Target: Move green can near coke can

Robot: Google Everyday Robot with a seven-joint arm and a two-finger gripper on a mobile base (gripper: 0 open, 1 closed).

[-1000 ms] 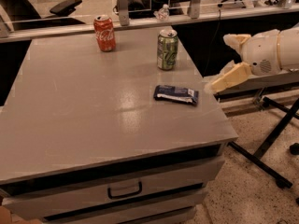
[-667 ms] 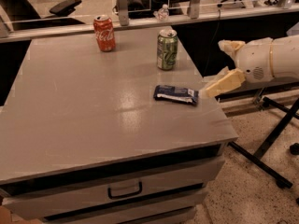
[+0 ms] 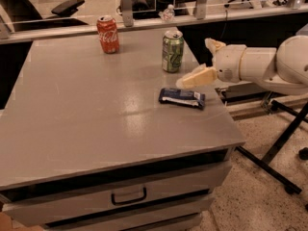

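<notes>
The grey table [image 3: 86, 129] fills the left and centre of the frame. Its flat top is matte with a faint speckle and a soft glare patch near the middle, and below its front edge sits a drawer [image 3: 120, 201] with a dark bar handle.

The green can [image 3: 172, 51] stands upright toward the upper right of the tabletop. It is a smooth metal cylinder, green and silver with pale markings and a silver rim. The coke can [image 3: 108, 34] also stands upright, at the table's far edge in the upper left-centre. It is glossy red with white script, and it is well apart from the green can.

A dark, flat snack wrapper [image 3: 182, 97] with crinkled, shiny ends lies just below the green can in the frame, near the table's right edge.

The gripper [image 3: 193, 62] reaches in from the right on a rounded white arm, and it sits just right of the green can and above the wrapper. Its two cream, wedge-shaped fingers [image 3: 198, 77] seem spread wide apart, one pointing down-left and the other up. Nothing is between them, and they touch neither can.

At lower right, black stand legs [image 3: 269, 158] cross a pale speckled floor [image 3: 250, 201].
</notes>
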